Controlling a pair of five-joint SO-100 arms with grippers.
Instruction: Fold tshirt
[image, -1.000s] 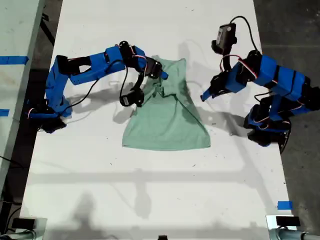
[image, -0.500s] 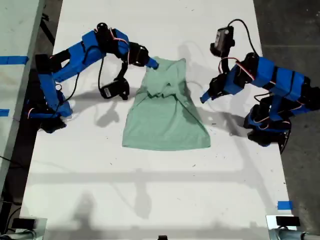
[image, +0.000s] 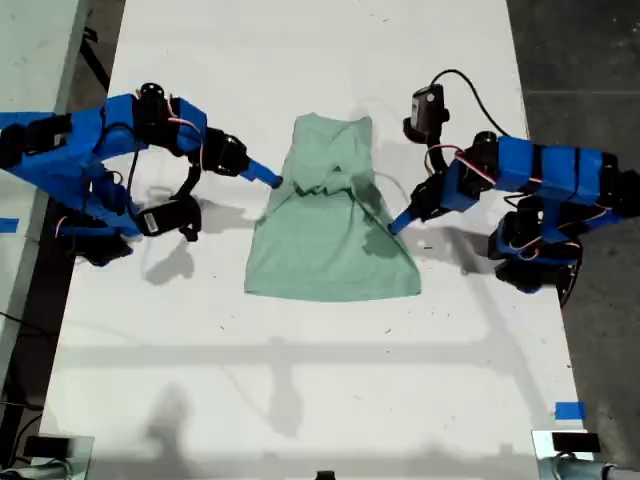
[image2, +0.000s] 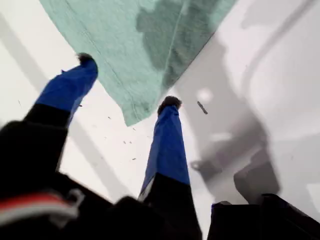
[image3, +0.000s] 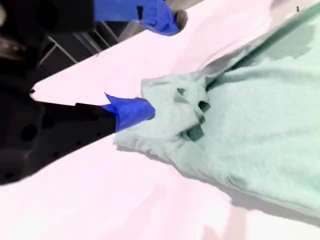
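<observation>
Moved: my second gripper (image: 272, 181) backs off the pale mint-green cloth tshirt (image: 335, 255); my first gripper (image: 397, 224) closes in.
Jaws: both wide, empty.
Meaning: next fold pending.

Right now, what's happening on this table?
Two blue arms are working a pale mint tshirt lying partly folded on the white table. My first claw is open, straddling a corner of the shirt's edge on the exterior view's right. My second claw is open at a bunched fold on the exterior view's left. Neither holds the cloth yet.
</observation>
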